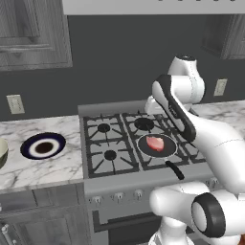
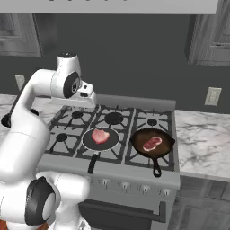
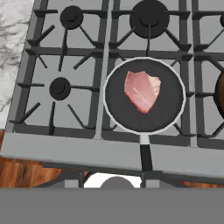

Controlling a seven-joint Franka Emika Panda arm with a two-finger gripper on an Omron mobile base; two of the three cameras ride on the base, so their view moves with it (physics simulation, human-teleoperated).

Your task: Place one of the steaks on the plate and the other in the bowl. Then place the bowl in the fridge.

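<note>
On the stove's [image 2: 112,134] front centre burner, a pale pink steak [image 3: 142,91] lies in a black frying pan [image 3: 144,96] whose handle points toward the front edge, while a darker marbled steak [image 2: 152,143] sits in a second pan [image 2: 152,142] just to its right. The white arm's hand [image 2: 85,94] hangs above the back burners, its jaws spread wide open. On the marble counter [image 1: 38,162] left of the stove rests the navy-rimmed plate [image 1: 43,146], with the pale bowl [image 1: 2,152] at the frame's left edge.
</note>
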